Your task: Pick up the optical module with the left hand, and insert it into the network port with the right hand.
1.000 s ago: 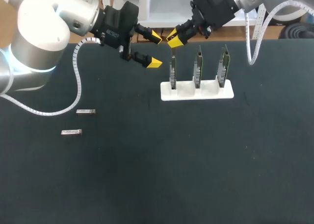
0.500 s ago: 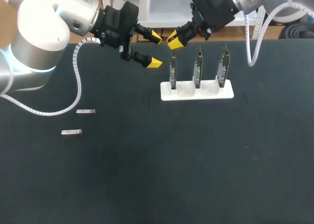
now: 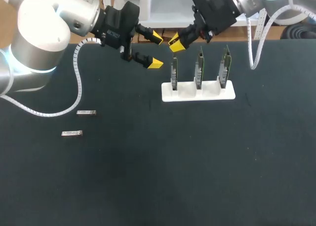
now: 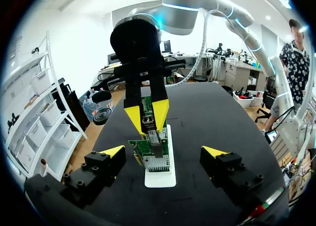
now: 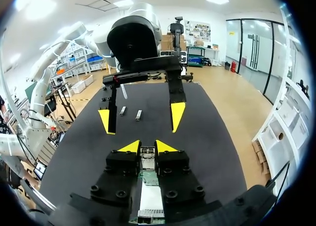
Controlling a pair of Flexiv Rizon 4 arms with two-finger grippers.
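The right gripper [image 3: 176, 42], clamped on the module [image 5: 147, 156], is shifted slightly downward over the last second, just above the leftmost board [image 3: 174, 73]. The left gripper [image 3: 156, 50] is kept still, spread wide and empty. Insertion is judged unfinished, and realignment is probably needed.

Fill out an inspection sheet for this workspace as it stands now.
Surface: black table, dark all over.
Job's things: white holder carries three upright green boards. The held optical module sits just above the board nearest the left arm. Two spare optical modules lie flat on the left arm's side, apart from the holder.
Clutter: nothing seen.
Grippers: left pincer open and empty, beside the holder. Right pincer shut on the held optical module.
Cables: left arm's white conduit loops over the table. Right arm's white conduit hangs near the holder.
Surroundings: white shelves with bins, desks and a person nearby.
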